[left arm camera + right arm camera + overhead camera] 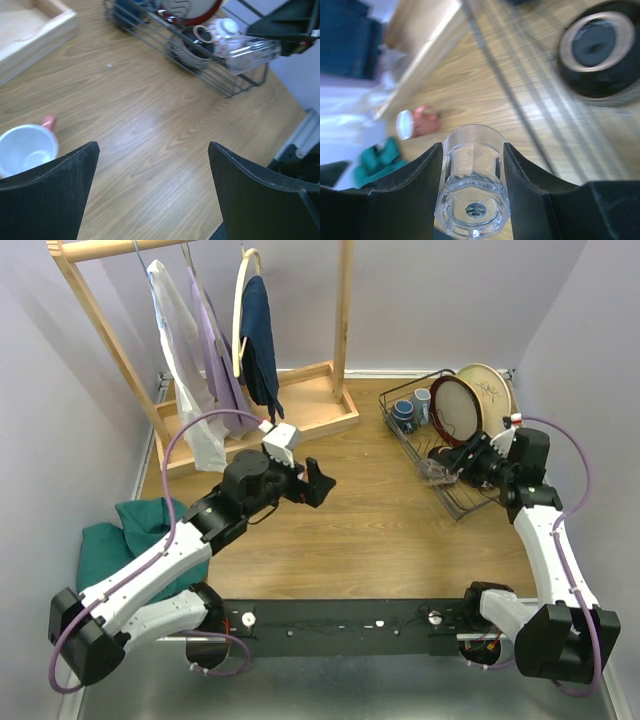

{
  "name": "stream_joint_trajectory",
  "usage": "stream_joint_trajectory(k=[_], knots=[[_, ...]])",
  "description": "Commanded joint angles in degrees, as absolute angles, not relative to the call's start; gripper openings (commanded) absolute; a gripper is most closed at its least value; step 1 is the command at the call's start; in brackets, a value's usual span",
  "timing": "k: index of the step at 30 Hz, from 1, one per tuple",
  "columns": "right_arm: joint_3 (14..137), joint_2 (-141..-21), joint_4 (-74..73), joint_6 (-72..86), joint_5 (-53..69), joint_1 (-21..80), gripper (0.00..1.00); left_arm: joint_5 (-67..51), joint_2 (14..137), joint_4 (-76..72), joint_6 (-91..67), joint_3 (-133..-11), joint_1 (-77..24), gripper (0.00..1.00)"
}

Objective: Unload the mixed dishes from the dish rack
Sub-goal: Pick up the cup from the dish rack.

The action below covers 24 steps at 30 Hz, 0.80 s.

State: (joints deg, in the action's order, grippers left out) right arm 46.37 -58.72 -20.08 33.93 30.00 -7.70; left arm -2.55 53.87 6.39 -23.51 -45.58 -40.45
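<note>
The dish rack (455, 495) stands at the back right, with a red-rimmed plate (455, 410), a cream plate (492, 388) and blue mugs (405, 413) in it. My right gripper (447, 466) hovers over the rack's near end, shut on a clear glass (434, 471). In the right wrist view the glass (472, 185) sits between both fingers, base toward the camera, with a dark bowl (600, 47) in the rack (520, 100) beyond it. My left gripper (320, 482) is open over mid-table, nothing between its fingers (65, 180). A pink mug (27, 150) stands on the table beside it.
A wooden clothes rack (300, 415) with hanging garments fills the back left, and its base reaches toward the pink mug (415, 122). A green cloth (130, 535) lies at the left under my left arm. From the left wrist, the rack (200, 60) holds a white-and-red mug (222, 32).
</note>
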Motion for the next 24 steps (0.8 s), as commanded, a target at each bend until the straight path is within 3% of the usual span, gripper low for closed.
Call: stream_joint_trajectory(k=[1, 16, 22, 24], knots=[[41.5, -57.0, -5.6, 45.9, 41.5, -5.5, 0.01, -5.8, 60.5, -2.4, -27.7, -49.1, -44.5, 0.99], [27.5, -57.6, 25.8, 69.5, 48.8, 1.8, 0.01, -13.7, 79.7, -19.3, -41.1, -56.6, -51.1, 0.91], [25.8, -58.0, 30.6, 73.0, 49.6, 2.2, 0.01, -17.0, 83.8, -20.7, -43.6, -58.9, -51.9, 0.82], [25.5, -58.2, 31.7, 73.6, 49.7, 2.2, 0.01, -18.2, 84.2, -21.6, -44.8, -58.8, -52.0, 0.73]])
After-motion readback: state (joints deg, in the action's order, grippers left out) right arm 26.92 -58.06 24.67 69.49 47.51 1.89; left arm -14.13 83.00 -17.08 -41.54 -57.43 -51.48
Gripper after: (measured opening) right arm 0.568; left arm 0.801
